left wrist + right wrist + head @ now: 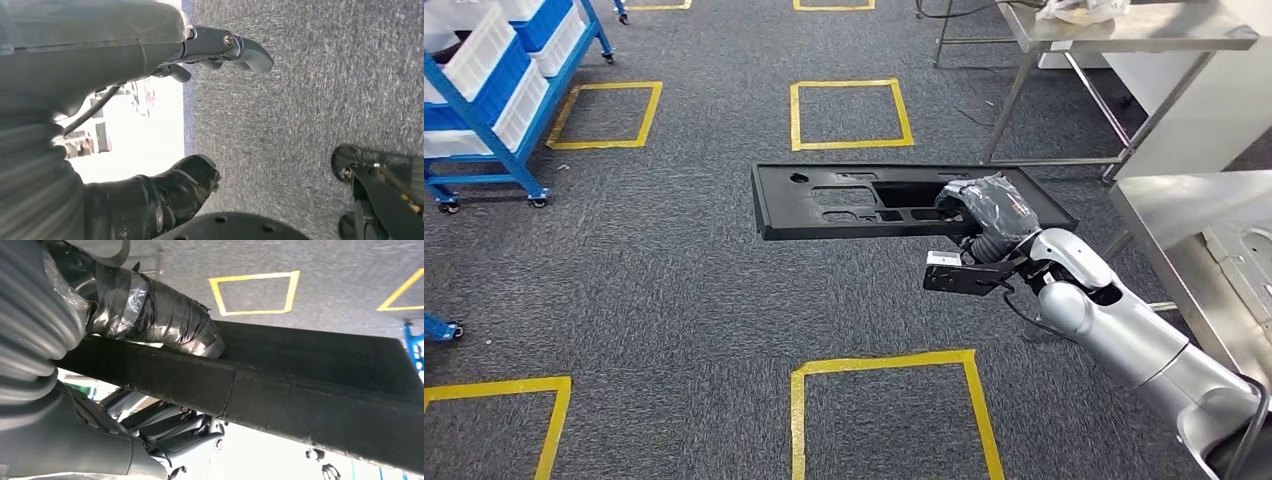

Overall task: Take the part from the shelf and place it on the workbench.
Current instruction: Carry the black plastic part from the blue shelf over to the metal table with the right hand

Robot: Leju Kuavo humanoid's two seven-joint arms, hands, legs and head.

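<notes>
Standing left of the part, the blue shelf (494,90) is well apart across bare carpet (654,290). Level above that floor, the black part (844,200) is clamped by the right hand (986,210) at its right end, near the steel tabletop (1184,230). From the wrist, thumb above, fingers (165,427) beneath. Left hand (165,125) hangs released, fingers apart.

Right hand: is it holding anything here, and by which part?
Yes. The right hand grips the long flat black plastic panel with cut-outs by its near long edge, towards its right end, thumb on top and fingers underneath.
</notes>
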